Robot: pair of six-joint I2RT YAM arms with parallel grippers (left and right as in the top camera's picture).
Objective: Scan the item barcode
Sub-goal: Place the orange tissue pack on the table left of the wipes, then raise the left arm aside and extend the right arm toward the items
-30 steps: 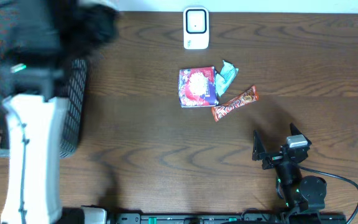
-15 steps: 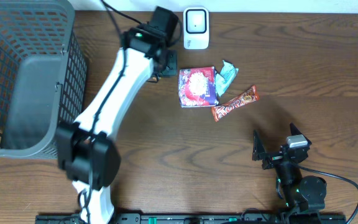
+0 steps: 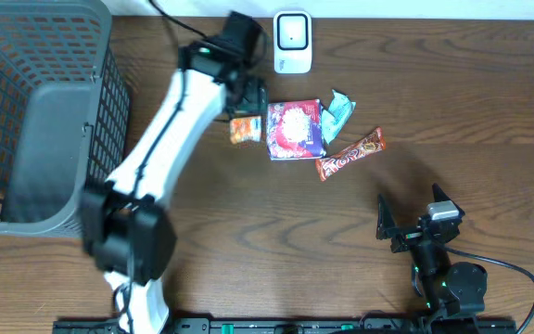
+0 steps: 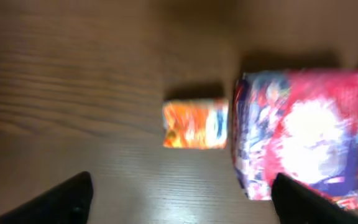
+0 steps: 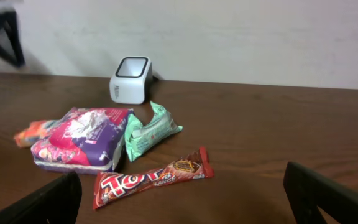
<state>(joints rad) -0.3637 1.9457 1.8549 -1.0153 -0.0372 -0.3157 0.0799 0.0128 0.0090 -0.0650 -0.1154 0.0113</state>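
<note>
Orange packet [image 3: 245,130] flat on worktop [image 3: 248,232], just left of purple pack [image 3: 295,130]. Left gripper [image 4: 182,196] above packet, jaws wide, holding nothing. Scanner [image 3: 292,42] beyond pack. Right gripper [image 3: 413,213] well nearside of pack, wide, empty.

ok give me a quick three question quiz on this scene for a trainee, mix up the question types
1. True or false: the orange packet is gripped in the left fingers.
2. Which item lies right beside the orange packet? A purple pack; B chocolate bar; C green packet.
3. Fill in: ___ wrapped items lie on the table.

Key: 1 false, it lies on the table below the open fingers. 2 A. 3 four.
</note>
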